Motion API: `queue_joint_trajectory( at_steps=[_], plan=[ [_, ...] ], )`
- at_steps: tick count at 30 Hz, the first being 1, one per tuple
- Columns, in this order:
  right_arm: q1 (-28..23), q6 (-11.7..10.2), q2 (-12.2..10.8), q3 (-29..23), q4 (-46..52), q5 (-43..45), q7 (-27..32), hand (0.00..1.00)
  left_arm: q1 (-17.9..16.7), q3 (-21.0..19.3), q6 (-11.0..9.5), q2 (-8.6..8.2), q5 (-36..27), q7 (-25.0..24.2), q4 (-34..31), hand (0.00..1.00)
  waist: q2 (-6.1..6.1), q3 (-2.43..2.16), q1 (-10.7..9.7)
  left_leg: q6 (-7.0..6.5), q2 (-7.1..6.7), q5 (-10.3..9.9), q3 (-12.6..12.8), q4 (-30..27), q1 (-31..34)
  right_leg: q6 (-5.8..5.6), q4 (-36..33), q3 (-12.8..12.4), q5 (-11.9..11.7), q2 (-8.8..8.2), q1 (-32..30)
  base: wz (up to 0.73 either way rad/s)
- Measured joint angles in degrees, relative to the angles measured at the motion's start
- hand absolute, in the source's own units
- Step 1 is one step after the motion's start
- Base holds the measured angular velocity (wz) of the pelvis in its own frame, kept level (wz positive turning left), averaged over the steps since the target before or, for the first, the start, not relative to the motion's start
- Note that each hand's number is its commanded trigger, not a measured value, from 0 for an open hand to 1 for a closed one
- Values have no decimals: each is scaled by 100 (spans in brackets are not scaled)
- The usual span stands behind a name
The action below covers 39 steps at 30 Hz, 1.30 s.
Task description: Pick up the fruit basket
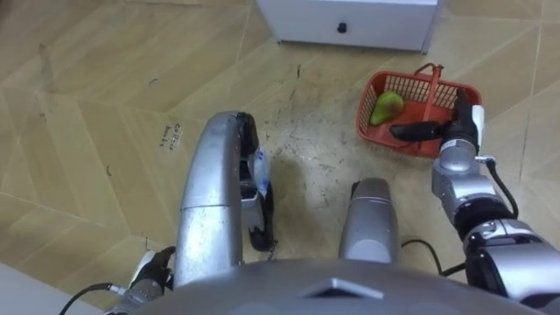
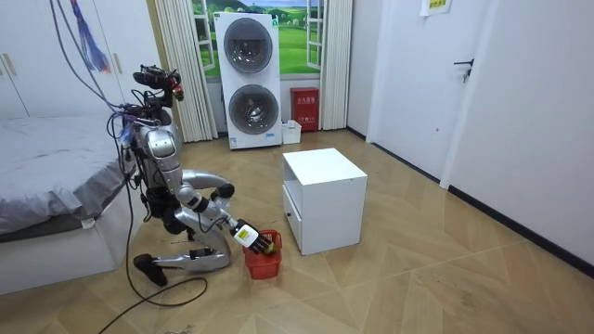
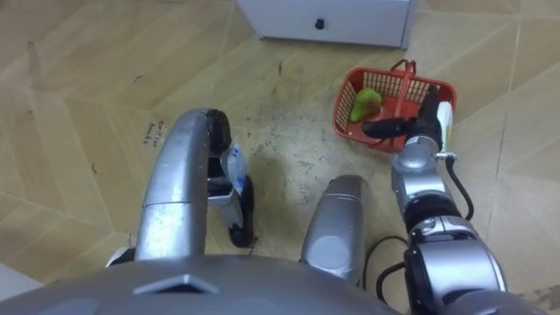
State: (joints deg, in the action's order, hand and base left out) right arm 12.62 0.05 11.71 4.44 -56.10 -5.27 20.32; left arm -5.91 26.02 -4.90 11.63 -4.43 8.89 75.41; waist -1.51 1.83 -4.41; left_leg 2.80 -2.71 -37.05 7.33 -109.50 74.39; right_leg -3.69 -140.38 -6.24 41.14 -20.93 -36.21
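In the room view the robot crouches by a white cabinet [image 2: 320, 199]. The eye views show a pear [image 1: 386, 107] in the red basket [image 1: 366, 118] on the floor [image 1: 87, 105]. The basket lies left to right, and the right hand [image 1: 446, 129] stretches flat across it.

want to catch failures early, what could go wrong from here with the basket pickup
1. The right robot hand has its fingers straight across the red basket, beside the upright handle and not curled round it. Closing now might miss the handle or only nudge it.
2. The green fruit lies loose at one end, so a lift could tilt the basket and let it roll out.
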Motion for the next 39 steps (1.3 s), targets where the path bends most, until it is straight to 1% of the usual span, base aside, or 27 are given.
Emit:
queue_joint_trajectory(
  at_steps=[4,5,7,9,12,13,14,15,18,20,22,23,24,26,34,37,39],
  plan=[
    [38,2,55,0,-255,-131,-173,0,-1,0,8,0,0,-123,0,0,31,4,35,4,-4,2,19,-2,13,-2,-12,21,1,-11,0,5],
    [71,2,78,-1,-378,-155,-250,0,0,2,14,6,0,-173,0,0,26,23,42,7,0,3,31,-2,20,-2,-23,21,1,-23,-2,5],
    [93,15,102,-2,-519,-172,-352,0,16,2,31,26,0,-274,0,0,33,27,62,5,6,2,42,-3,42,-3,-42,19,1,-36,-22,4],
    [100,15,159,2,-693,-176,-515,0,50,0,68,48,0,-356,0,0,36,25,130,6,10,2,50,-2,99,-9,-68,10,5,-40,-83,0],
    [112,39,279,-3,-953,-314,-678,0,131,-22,108,49,2,-445,4,0,29,36,239,8,19,3,65,-2,117,-12,-73,-7,6,-44,-115,0],
    [117,39,303,-3,-958,-354,-702,13,133,-21,108,49,2,-459,4,0,28,36,256,9,19,3,69,-2,121,-12,-77,-21,6,-42,-128,-5],
    [166,39,348,-4,-1011,-424,-749,80,132,-25,108,49,2,-468,4,0,28,36,270,24,20,11,69,-4,139,-15,-86,-38,8,-32,-159,-4],
    [225,43,390,-4,-1093,-479,-788,100,137,-37,110,49,2,-470,4,0,26,38,287,39,24,18,65,-5,155,-16,-94,-43,8,-19,-183,0],
    [227,43,473,-15,-1118,-567,-865,100,130,-61,119,49,5,-539,7,0,24,39,314,42,27,20,50,-4,167,-16,-96,-38,8,4,-197,0],
    [227,44,488,-14,-1118,-567,-897,100,135,-94,121,49,7,-582,7,0,23,39,313,42,36,20,50,-3,187,-16,-107,-42,8,12,-223,0],
    [232,48,494,8,-1118,-587,-937,100,139,-112,121,55,4,-595,7,0,0,53,319,45,65,21,63,-4,200,-16,-128,-73,8,26,-264,-4],
    [232,55,494,73,-1118,-605,-960,100,132,-112,122,64,4,-610,15,0,-9,58,322,72,101,34,71,-7,191,-17,-130,-78,9,41,-267,-5],
    [232,55,492,122,-1117,-622,-993,100,134,-107,123,73,3,-617,15,0,-28,70,321,76,101,36,67,-6,185,-18,-132,-80,9,48,-267,-4],
    [250,55,490,168,-1113,-638,-1079,100,130,-104,123,74,3,-627,15,0,-39,77,323,78,104,37,57,-6,184,-19,-136,-80,10,62,-269,0],
    [461,54,543,226,-1057,-710,-1098,100,138,-104,122,77,3,-732,13,0,-69,92,322,84,111,41,45,-5,174,-18,-141,-95,10,91,-276,0],
    [540,54,541,239,-1057,-794,-1100,100,136,-101,122,79,1,-740,14,0,-114,111,323,105,108,51,49,5,177,-19,-141,-86,9,82,-275,1],
    [556,54,541,242,-1057,-797,-1100,100,131,-100,127,91,0,-753,14,0,-168,125,332,125,107,62,48,14,184,-19,-140,-70,9,74,-276,4]
  ],
)
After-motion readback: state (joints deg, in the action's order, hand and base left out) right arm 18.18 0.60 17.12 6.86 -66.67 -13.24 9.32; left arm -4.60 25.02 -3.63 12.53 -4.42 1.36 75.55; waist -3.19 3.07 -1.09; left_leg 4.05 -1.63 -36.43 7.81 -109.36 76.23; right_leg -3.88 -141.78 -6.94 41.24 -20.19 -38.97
